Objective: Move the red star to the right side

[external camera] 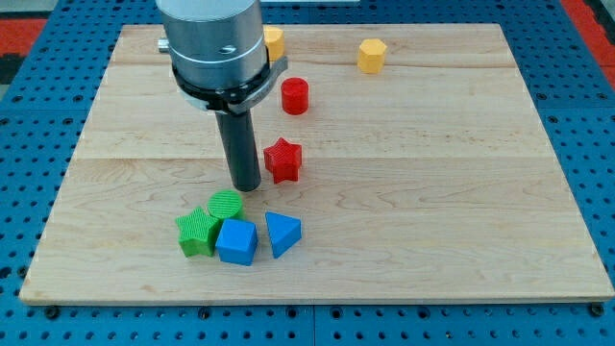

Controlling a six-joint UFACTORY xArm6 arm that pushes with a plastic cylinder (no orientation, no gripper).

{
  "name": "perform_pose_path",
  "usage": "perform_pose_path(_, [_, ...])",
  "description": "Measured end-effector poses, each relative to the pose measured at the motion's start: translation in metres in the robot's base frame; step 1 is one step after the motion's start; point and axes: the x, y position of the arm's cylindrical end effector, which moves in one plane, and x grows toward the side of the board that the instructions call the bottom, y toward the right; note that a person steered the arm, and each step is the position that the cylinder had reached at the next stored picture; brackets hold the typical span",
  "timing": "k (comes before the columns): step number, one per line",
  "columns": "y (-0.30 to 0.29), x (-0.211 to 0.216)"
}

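Red star (pixel 282 160) lay just right of my tip (pixel 247 186) on the wooden counter (pixel 461 192); the rod carried no fingers, so nothing was pinched.

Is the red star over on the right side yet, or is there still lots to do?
Not yet. Nothing looks finished: the red star sits near the middle of the board. In hand: my tip is just at the star's left, close beside it, well placed for pushing it toward the view's right. Left to do: the whole slide across the bare wood to the right side.
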Motion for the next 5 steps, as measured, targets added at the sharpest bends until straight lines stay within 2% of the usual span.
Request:
perform_pose_path(2, [0.048, 0.000])
perform_pose_path(3, [0.049, 0.000])
perform_pose_path(4, [0.079, -0.002])
perform_pose_path(5, [0.146, -0.019])
